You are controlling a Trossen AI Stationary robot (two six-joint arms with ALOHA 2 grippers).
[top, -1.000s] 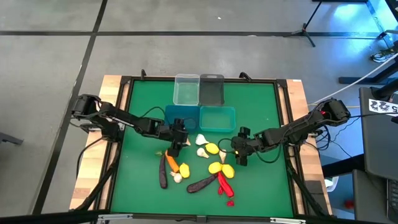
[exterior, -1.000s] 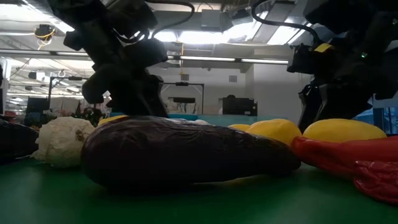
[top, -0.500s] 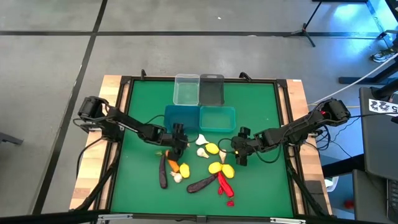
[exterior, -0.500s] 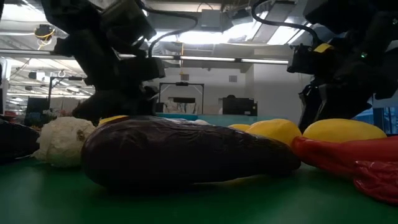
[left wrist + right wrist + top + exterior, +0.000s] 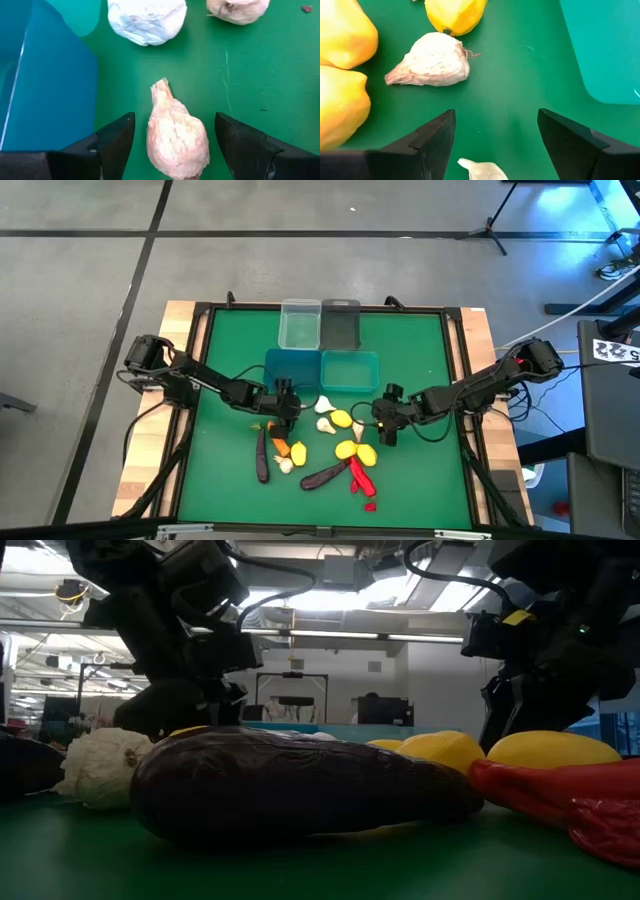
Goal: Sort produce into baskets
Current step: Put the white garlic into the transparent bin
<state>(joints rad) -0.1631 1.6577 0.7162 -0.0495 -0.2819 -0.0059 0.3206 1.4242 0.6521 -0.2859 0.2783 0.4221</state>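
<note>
straddling a garlic bulb point(image 5: 176, 137) at lower centre, the left gripper point(image 5: 175, 145) is held open; light, bumpy, best pinched across its belly.

The left arm is reaching in from the left edge of the bench, its links stretching low toward the middle. Its left pincer point(image 5: 288, 405) is hanging close to the surface with its 2 fingers point(image 5: 116, 141) standing wide apart, nothing clamped between them. The right arm is angling in from the right edge, and its right pincer point(image 5: 385, 425) is sitting low too, its 2 fingers point(image 5: 438, 137) spread wide and gripping nothing.
</note>
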